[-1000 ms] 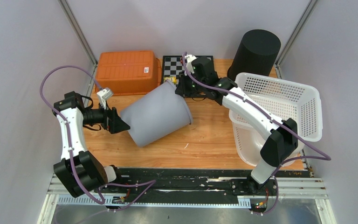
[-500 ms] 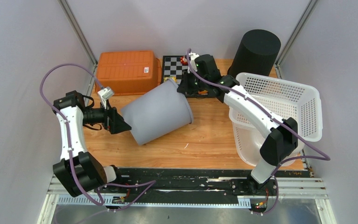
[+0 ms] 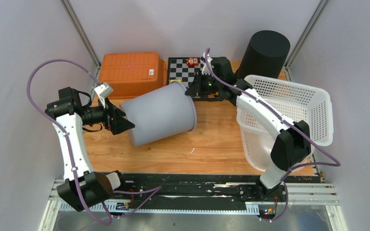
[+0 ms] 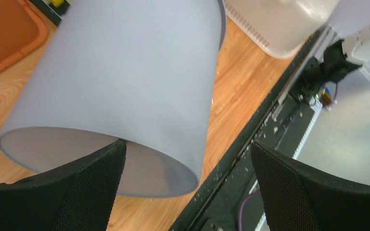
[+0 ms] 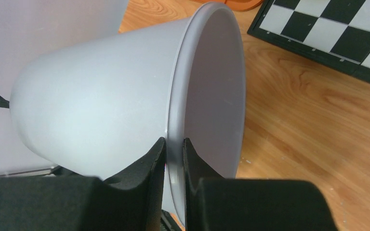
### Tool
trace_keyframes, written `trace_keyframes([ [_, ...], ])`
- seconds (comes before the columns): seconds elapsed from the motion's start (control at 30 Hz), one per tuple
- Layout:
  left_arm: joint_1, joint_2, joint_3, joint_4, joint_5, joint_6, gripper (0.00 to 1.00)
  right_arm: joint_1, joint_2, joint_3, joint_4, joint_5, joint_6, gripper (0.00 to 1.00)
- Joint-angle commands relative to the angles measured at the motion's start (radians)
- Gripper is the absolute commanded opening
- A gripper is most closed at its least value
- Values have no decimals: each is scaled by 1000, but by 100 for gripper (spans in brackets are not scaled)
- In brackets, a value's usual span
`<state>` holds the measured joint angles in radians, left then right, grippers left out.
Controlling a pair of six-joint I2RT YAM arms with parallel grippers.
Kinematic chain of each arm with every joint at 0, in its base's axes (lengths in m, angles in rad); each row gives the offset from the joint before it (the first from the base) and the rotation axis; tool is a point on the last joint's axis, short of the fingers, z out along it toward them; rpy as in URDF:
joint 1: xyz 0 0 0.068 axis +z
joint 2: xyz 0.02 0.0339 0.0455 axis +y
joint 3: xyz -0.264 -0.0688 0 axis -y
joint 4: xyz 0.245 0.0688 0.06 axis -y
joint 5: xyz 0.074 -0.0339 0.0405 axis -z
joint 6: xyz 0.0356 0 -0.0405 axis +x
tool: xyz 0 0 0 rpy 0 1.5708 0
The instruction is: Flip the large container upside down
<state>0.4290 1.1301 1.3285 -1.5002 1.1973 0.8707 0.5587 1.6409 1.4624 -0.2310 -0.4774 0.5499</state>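
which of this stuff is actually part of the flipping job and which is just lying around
In the job:
grey container, on its side
right gripper, clamped on its rim
left gripper, open at its base

Lying about:
orange bin
chessboard
black cylinder
white basket

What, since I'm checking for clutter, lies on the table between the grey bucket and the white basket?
Nothing but bare wooden table, as the top view shows, between bucket and basket.
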Motion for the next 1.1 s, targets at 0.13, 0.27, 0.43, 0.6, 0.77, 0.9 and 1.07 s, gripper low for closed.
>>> trace_keyframes([
  [0.13,-20,-239,-141,758,125,-804,100,13,-19,-129,113,-236,180,4],
  [0.27,-22,-360,-279,1240,76,-1202,100,9,-15,-162,134,-233,195,2],
  [0.43,-40,-316,-186,1090,45,-1114,100,10,-7,-178,140,-223,197,2],
  [0.6,-43,-303,-181,1074,17,-1112,100,10,13,-191,159,-222,208,2],
  [0.77,-44,-324,-192,1083,-4,-1118,100,13,37,-193,172,-224,214,2],
  [0.9,-45,-335,-188,1092,-35,-1125,100,12,57,-211,168,-212,208,2],
  [1.07,-45,-333,-172,1096,-76,-1125,100,21,83,-218,171,-208,207,2],
])
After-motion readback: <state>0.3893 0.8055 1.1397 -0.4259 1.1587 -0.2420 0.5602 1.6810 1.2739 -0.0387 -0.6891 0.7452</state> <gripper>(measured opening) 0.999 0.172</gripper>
